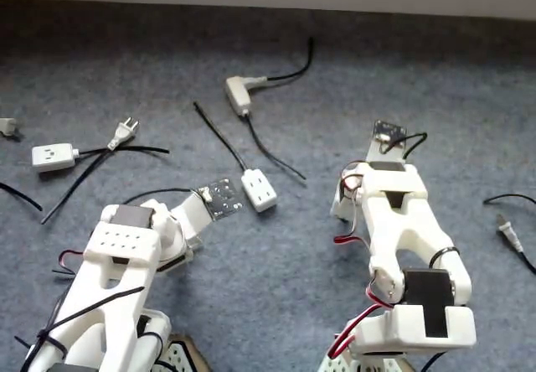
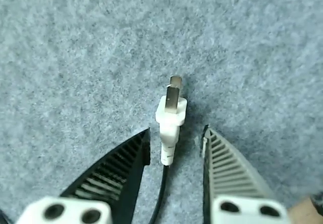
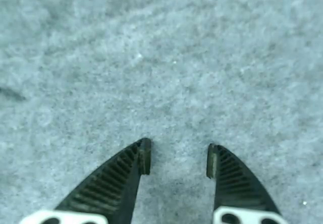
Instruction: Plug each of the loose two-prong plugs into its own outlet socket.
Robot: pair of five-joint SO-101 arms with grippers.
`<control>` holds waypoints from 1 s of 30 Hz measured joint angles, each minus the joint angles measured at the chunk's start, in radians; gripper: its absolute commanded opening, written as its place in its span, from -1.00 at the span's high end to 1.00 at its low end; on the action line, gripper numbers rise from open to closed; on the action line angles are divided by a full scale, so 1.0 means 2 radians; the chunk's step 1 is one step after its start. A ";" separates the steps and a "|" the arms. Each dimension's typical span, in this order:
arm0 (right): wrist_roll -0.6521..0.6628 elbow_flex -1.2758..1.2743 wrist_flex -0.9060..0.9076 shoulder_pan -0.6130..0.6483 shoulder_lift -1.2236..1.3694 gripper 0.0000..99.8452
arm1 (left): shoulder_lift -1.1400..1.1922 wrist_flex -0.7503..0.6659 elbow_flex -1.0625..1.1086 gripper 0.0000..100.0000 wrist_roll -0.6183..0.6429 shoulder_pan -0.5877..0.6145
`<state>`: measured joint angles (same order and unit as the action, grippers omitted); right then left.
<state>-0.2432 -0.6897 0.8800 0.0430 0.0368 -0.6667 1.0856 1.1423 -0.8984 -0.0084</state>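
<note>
In the high view you have a grey carpet (image 1: 335, 62) with the left arm (image 1: 126, 246) at the lower left. Its wrist end sits just beside a white rectangular socket block (image 1: 260, 189) on a black cord. A second white box-shaped socket (image 1: 52, 156) lies well off to the left, and a small white round-bodied two-prong plug (image 1: 126, 131) lies loose near it, not plugged in. A white socket block with a plug already in it lies farther back. A pale plug on a black lead (image 1: 507, 231) lies at the right edge, out beyond the right arm (image 1: 402, 213). In the left wrist view your left gripper (image 2: 176, 146) has its jaws spread on either side of a white flat-bladed two-prong plug (image 2: 170, 118). That plug lies on the carpet between the fingertips with a gap on each side. Its prongs point away from the gripper and its black cable (image 2: 160, 193) runs back between the fingers. In the right wrist view your right gripper (image 3: 176, 156) hangs over bare carpet with its jaws spread.
</note>
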 measured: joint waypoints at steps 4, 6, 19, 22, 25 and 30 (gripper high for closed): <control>0.000 0.000 0.000 0.000 0.000 0.64 | 0.000 -0.002 0.003 0.80 0.000 0.000; 0.000 0.000 0.000 0.000 0.000 0.64 | 0.000 -0.016 0.017 0.87 0.000 0.000; 0.000 0.000 0.000 0.000 0.000 0.64 | 0.000 -0.052 0.027 0.91 0.003 0.000; 0.000 0.000 0.000 0.000 0.000 0.64 | 0.000 -0.052 -0.012 0.91 0.040 0.000; 0.000 0.000 0.000 0.000 0.000 0.64 | 0.000 -0.051 -0.068 0.95 0.093 -0.017; 0.000 0.000 0.000 -0.002 0.000 0.64 | -0.022 0.028 -0.153 0.98 0.211 -0.116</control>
<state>-0.2432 -0.6897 0.8800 0.0384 0.0368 -0.7112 1.1408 0.8355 -0.4764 -0.2401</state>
